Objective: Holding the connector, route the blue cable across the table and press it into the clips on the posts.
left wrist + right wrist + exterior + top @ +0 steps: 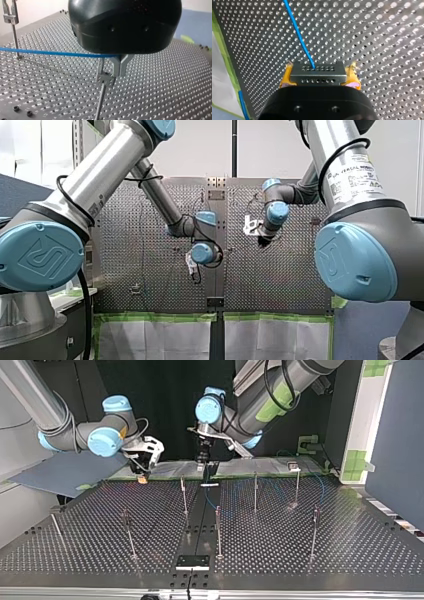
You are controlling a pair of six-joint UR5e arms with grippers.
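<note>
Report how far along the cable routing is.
Done: my right gripper has its jaws shut on the connector, the blue cable leading out of it. In hand: my left gripper hangs beside a post's clip, the cable running up to it. Left: some clips already hold the cable, but it crosses the other post below its clip, so some pressing in seemingly remains.

The left gripper [120, 71] was pointed downward, its metal fingers [115, 67] drawn together at the tips. The right gripper [319, 78] was clamped by its yellow pads [286, 76] on the connector [318, 72].
</note>
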